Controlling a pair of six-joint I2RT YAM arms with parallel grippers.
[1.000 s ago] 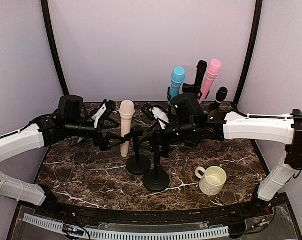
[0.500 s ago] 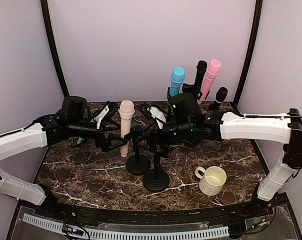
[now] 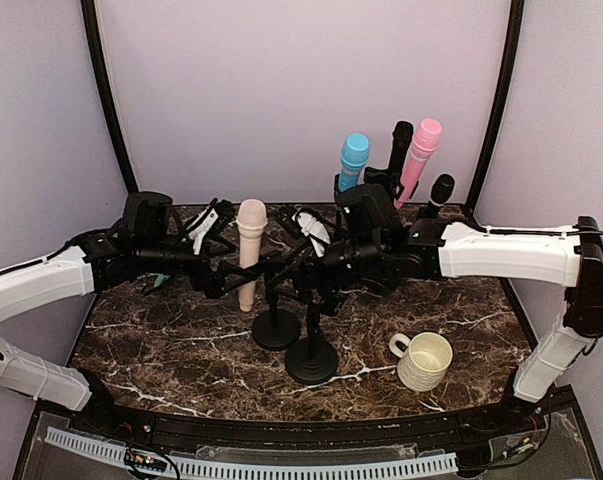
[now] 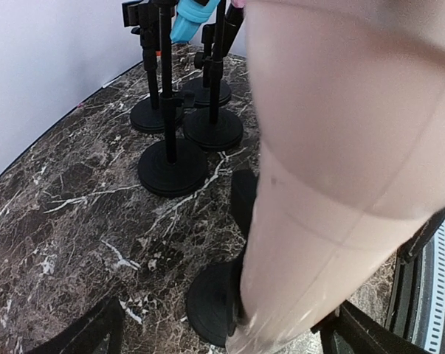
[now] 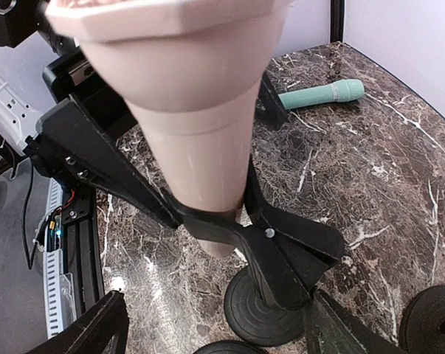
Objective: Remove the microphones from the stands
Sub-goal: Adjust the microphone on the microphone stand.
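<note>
I see the beige microphone [image 3: 249,250] upright in its stand [image 3: 276,328], left of the worktop's middle. My left gripper [image 3: 221,278] and right gripper [image 3: 289,272] flank it, jaws apart, neither clamped.

No text, label, brand, number or sign can be read in any of the 3 views.
</note>
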